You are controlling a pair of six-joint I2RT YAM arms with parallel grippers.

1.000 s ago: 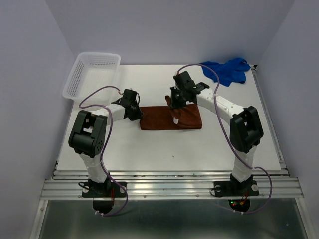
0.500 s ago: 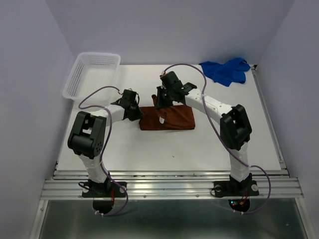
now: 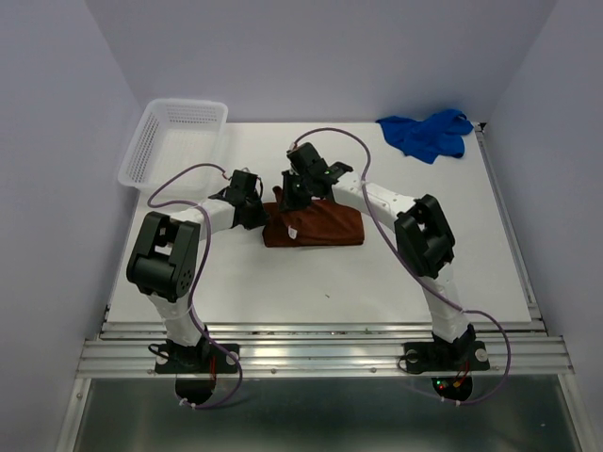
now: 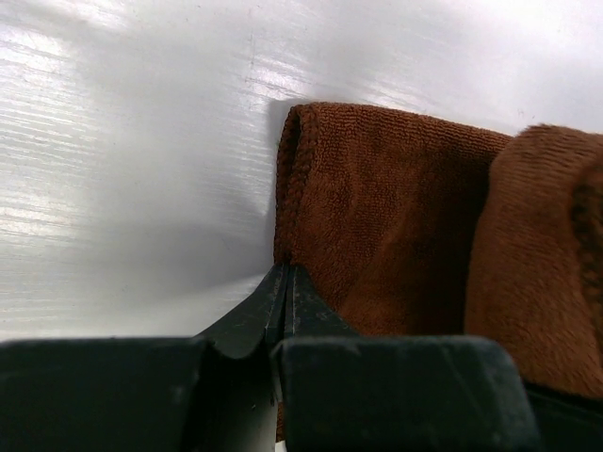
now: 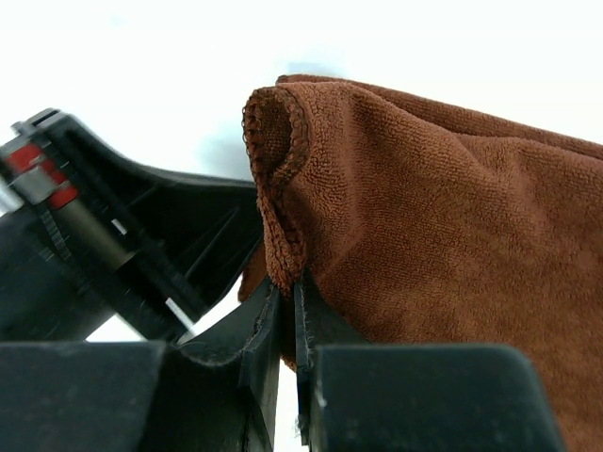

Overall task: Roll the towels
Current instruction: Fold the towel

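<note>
A brown towel [image 3: 320, 229] lies folded in the middle of the table. My left gripper [image 3: 258, 213] is shut on its left edge, seen close in the left wrist view [image 4: 377, 217] with the jaws [image 4: 285, 282] pinching the cloth. My right gripper [image 3: 287, 196] is shut on a raised fold of the brown towel [image 5: 433, 207] at its hem, just right of the left gripper; its jaws meet at the cloth [image 5: 287, 292]. A blue towel [image 3: 426, 133] lies crumpled at the far right corner.
A white plastic basket [image 3: 174, 139] stands at the far left. The left arm's black body [image 5: 113, 226] shows close beside the right gripper. Purple cables loop over both arms.
My right gripper has moved left across the brown towel, carrying its right edge over toward the left gripper. The towel is now shorter. The left gripper has stayed put.
</note>
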